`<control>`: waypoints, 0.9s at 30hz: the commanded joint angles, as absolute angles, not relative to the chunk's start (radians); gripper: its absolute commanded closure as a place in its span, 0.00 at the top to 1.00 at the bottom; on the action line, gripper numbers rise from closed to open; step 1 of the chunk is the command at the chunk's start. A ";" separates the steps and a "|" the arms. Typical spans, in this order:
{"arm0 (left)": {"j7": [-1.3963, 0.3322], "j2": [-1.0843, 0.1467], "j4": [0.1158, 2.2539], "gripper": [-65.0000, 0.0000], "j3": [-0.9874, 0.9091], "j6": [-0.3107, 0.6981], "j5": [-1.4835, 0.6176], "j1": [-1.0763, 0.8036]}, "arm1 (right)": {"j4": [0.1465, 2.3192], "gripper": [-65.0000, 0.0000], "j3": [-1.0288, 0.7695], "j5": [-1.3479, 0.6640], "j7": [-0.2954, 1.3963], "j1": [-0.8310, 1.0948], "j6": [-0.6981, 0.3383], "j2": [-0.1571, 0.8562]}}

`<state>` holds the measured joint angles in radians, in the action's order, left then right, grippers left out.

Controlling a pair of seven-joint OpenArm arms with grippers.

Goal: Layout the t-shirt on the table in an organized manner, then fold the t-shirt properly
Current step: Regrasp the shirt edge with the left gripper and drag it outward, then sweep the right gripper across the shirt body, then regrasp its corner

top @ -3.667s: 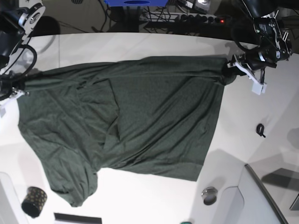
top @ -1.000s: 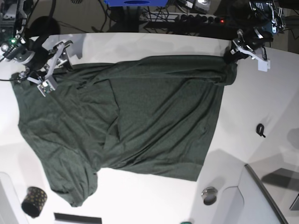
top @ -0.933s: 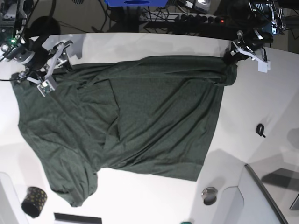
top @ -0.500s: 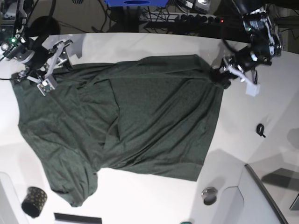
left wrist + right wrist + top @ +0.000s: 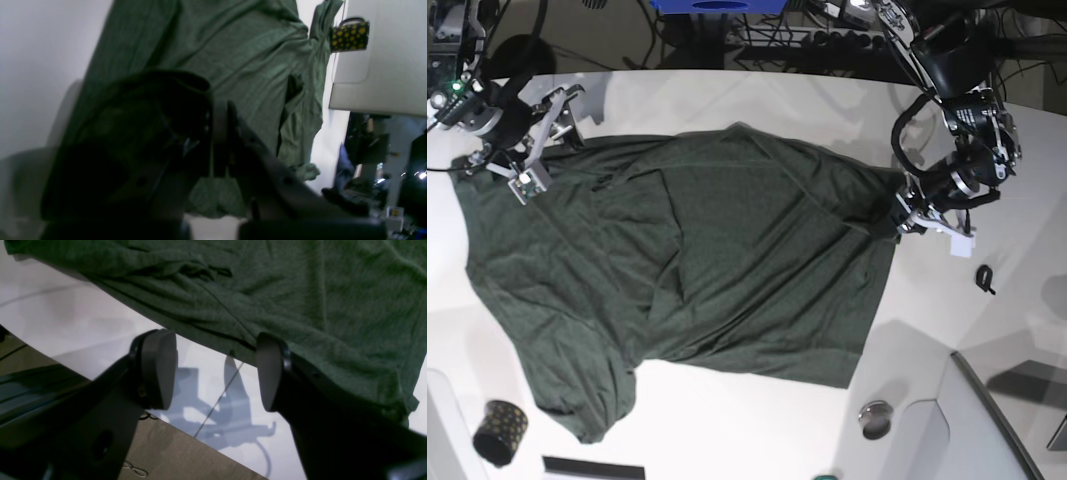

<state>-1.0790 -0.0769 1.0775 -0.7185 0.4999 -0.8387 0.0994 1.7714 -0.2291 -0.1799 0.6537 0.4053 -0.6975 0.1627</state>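
Smooth white table (image 5: pixel 727 420); rumpled soft green t-shirt (image 5: pixel 707 280), left end effector (image 5: pixel 905 222) pinching its corner.

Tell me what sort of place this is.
Probably a robotics lab or test workspace, not a home. A large white table carries a dark green t-shirt worked by two robot arms, and a power strip with tangled cables lies behind the table.

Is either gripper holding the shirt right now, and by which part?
The left gripper is shut on the t-shirt, pinching its edge at the corner nearest that arm. The right gripper is open over the shirt's opposite edge, holding nothing.
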 commanded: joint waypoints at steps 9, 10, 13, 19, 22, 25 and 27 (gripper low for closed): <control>-0.931 -0.131 0.978 0.00 -0.713 0.506 -0.857 0.116 | 1.816 0.55 -0.186 -0.194 0.634 0.438 -0.698 0.171; -0.929 -0.131 0.980 0.00 -0.713 0.506 -0.857 0.111 | 1.827 0.55 -0.168 -0.194 0.634 0.446 -0.698 0.173; -0.935 -0.142 0.986 0.00 -0.716 0.506 -0.857 0.108 | 1.860 0.55 -0.096 -0.194 0.634 0.456 -0.698 0.189; -0.937 -0.180 1.001 0.40 -0.720 0.510 -0.862 0.104 | 1.885 0.54 0.117 -0.194 0.634 0.449 -0.698 0.278; -0.935 -0.191 1.093 0.54 -0.745 0.510 -0.880 0.056 | 1.883 0.54 0.213 -0.194 0.634 0.447 -0.698 0.286; -0.937 -0.200 1.188 0.66 -0.792 0.510 -0.928 -0.001 | 1.877 0.46 0.288 -0.194 0.634 0.423 -0.698 0.278; -0.937 -0.229 1.239 0.75 -0.808 0.512 -0.957 -0.048 | 1.850 0.36 0.349 -0.194 0.634 0.392 -0.698 0.278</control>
